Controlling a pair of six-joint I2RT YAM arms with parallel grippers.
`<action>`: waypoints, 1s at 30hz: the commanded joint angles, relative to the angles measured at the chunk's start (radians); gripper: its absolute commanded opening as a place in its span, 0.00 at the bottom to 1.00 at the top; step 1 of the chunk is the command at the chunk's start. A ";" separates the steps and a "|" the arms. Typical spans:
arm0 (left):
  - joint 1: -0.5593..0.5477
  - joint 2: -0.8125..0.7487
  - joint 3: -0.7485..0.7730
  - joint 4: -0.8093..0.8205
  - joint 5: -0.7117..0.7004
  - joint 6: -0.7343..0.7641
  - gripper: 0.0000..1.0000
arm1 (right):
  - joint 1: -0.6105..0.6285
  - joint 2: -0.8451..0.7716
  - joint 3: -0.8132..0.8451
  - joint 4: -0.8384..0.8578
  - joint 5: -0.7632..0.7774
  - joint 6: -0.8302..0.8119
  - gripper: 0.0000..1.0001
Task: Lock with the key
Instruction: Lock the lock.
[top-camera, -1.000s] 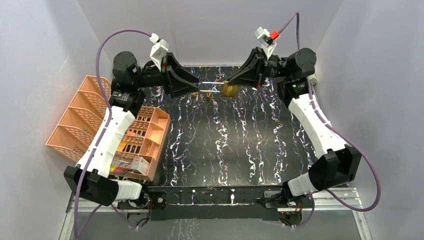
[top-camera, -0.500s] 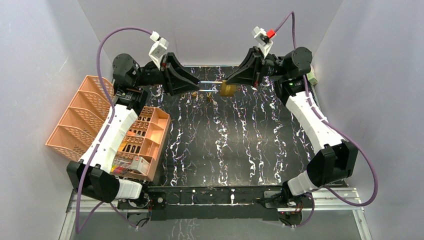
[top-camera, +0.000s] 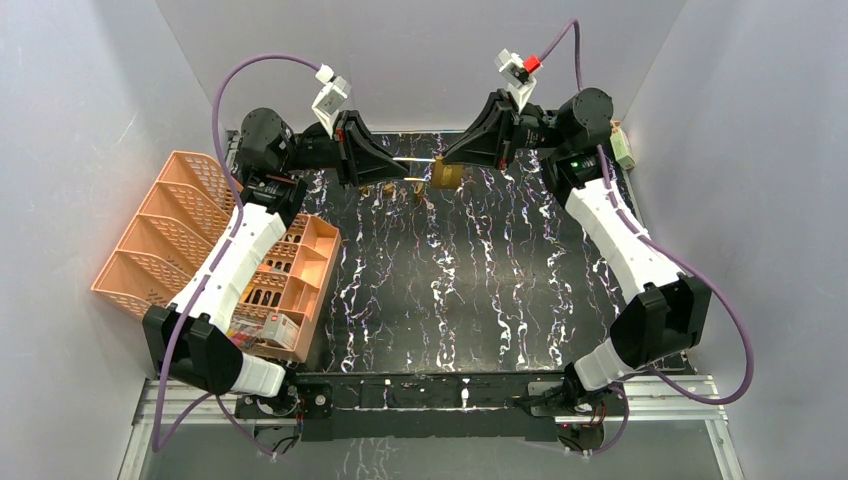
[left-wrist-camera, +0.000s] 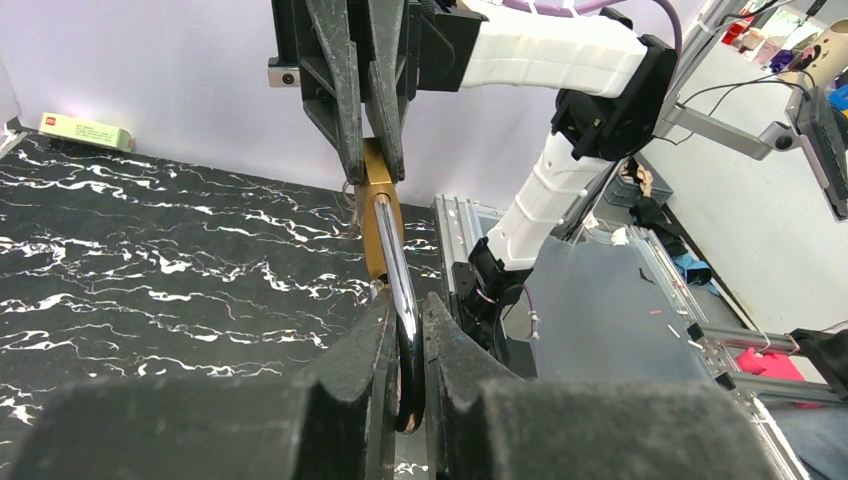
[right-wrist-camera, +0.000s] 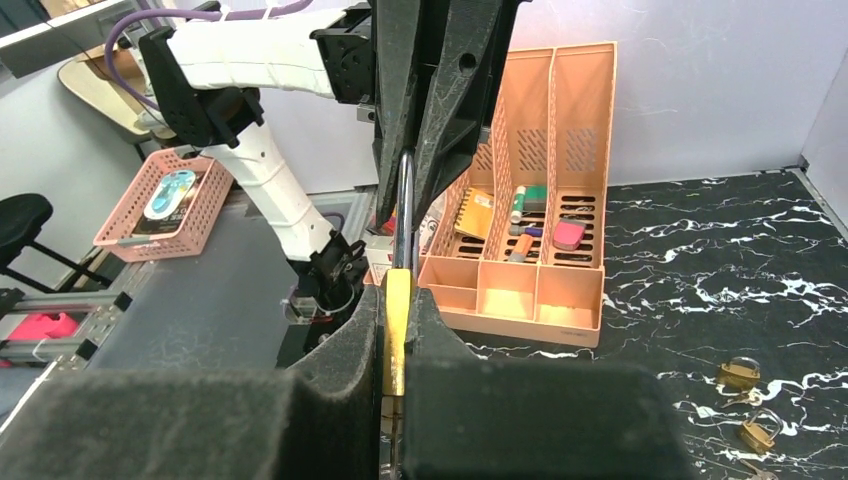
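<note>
A brass padlock (top-camera: 445, 176) hangs in the air over the back of the black marbled table (top-camera: 450, 290), held between both arms. My right gripper (right-wrist-camera: 397, 320) is shut on its brass body (right-wrist-camera: 397, 300). My left gripper (left-wrist-camera: 405, 330) is shut on the steel shackle (left-wrist-camera: 393, 255), which runs from the body (left-wrist-camera: 377, 210) straight into its jaws. In the top view the left gripper (top-camera: 404, 166) and right gripper (top-camera: 452, 162) face each other, with the shackle (top-camera: 420, 160) spanning the short gap. The key is hidden from view.
Three small brass padlocks (right-wrist-camera: 738, 374) (right-wrist-camera: 757, 436) lie on the table below the held one. An orange compartment tray (top-camera: 290, 270) and an orange file rack (top-camera: 150, 240) stand at the left. A small green box (left-wrist-camera: 85, 131) sits at the back right edge.
My left gripper has closed onto the shackle. Both arms have shifted slightly toward each other, carrying the padlock left.
</note>
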 joint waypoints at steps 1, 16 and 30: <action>-0.011 -0.013 -0.014 0.144 -0.014 -0.072 0.00 | 0.019 -0.037 0.064 -0.002 0.035 -0.055 0.00; -0.010 -0.019 -0.013 0.293 -0.183 -0.147 0.00 | 0.019 -0.199 -0.146 0.021 0.176 -0.217 0.72; -0.010 -0.020 -0.006 0.353 -0.229 -0.169 0.00 | 0.087 -0.246 -0.397 0.401 0.435 -0.069 0.84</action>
